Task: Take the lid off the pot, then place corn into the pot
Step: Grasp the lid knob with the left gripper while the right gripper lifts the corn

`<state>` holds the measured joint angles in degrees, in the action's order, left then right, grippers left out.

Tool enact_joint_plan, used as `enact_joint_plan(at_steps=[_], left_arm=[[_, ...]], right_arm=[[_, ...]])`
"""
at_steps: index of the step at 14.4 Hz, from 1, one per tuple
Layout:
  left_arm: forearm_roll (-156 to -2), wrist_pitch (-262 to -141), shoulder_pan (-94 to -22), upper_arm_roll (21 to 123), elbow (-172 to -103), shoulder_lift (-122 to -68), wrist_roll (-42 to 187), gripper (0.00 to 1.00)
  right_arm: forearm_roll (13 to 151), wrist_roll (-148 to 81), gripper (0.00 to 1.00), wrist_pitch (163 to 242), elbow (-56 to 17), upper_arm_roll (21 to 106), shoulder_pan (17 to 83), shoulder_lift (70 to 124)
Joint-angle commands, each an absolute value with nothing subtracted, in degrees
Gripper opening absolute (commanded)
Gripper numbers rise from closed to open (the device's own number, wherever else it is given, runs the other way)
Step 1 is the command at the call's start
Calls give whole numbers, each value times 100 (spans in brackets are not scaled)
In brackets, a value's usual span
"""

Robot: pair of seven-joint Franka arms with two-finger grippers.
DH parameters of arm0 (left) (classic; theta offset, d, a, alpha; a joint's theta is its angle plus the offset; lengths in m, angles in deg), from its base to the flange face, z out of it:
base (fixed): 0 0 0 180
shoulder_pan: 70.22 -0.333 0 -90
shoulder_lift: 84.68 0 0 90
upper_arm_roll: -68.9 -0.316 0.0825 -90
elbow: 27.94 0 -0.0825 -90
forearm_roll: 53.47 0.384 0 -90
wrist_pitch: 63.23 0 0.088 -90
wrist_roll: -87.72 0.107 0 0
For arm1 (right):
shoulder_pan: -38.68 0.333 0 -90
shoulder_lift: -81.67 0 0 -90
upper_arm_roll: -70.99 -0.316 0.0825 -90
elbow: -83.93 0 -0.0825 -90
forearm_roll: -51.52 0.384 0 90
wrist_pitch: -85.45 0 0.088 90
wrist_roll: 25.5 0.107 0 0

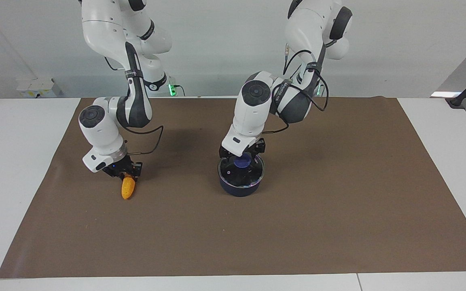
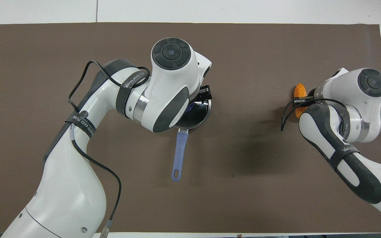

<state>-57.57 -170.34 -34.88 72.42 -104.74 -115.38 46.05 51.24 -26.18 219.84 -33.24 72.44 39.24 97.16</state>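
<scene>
The dark navy pot [image 1: 240, 186] stands mid-table with the glass lid [image 1: 253, 171] on it. Its blue-purple handle [image 2: 179, 152] points toward the robots. My left gripper [image 1: 242, 158] is down at the lid's blue-purple knob [image 1: 242, 163]; the lid also shows in the overhead view [image 2: 198, 114], partly under the arm. The orange-yellow corn [image 1: 128, 188] lies on the mat toward the right arm's end. My right gripper [image 1: 126, 171] is down over the corn, across its middle in the overhead view [image 2: 301, 101].
A brown mat [image 1: 338, 210] covers the table, with white table edge [image 1: 14, 169] around it. Nothing else stands on the mat.
</scene>
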Motion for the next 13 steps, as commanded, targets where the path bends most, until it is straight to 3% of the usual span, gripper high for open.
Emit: enact_joint_plan(at_steps=[1,3,6,9,13], left_arm=[[-5654,-17247,-3392,7136,-10686,-11492,4501,100],[-5637,-17256,-3392,7136,-10695,-11492,4509,100],[-5593,-17291,-3392,7136,-10748,-11492,4509,100],[-5593,-17265,-3392,7136,-10765,-11492,4518,91],[-5584,-17230,-3384,7136,-10783,-11483,4518,71]], right_arm=[[5117,-2778,0,20916,-2482,7170,4025,9715],[5143,-2665,0,19932,-1788,7161,4332,9688],[5143,-2243,0,19182,-1233,7161,4684,9662],[5178,-1568,0,18567,-740,7152,5149,9679],[5257,-899,0,18539,-695,7152,5546,9688]])
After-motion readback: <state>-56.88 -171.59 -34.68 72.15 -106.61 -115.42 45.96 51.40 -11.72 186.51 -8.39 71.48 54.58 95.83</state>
